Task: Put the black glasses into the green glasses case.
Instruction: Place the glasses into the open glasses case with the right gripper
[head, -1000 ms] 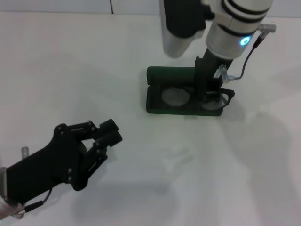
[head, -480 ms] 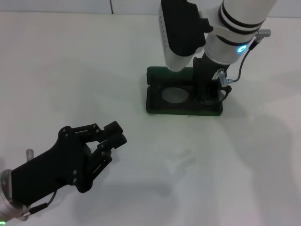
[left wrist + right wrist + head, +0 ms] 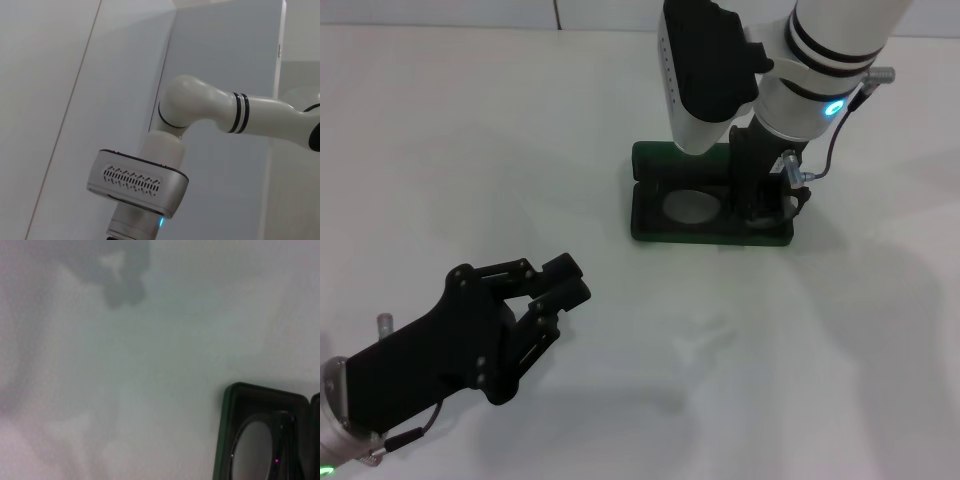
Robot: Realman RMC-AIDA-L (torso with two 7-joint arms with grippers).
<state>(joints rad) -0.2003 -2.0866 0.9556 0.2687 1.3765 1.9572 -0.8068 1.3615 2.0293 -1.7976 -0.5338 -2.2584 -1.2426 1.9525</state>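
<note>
The green glasses case lies open at the back middle of the table, lid flat behind it. The black glasses lie inside it, one lens showing clearly, the other half hidden by my right gripper. That gripper reaches straight down into the right half of the case and looks shut on the glasses frame. In the right wrist view the case and a lens of the glasses show at one corner. My left gripper hangs near the front left, far from the case, fingers together and empty.
The table is white, with a wall seam along its far edge. The right arm's bulky white wrist hangs over the case's lid. The left wrist view shows only the right arm against a wall.
The right gripper has come down a little, with the glasses still in about the same place. The left gripper has drifted slightly right.
</note>
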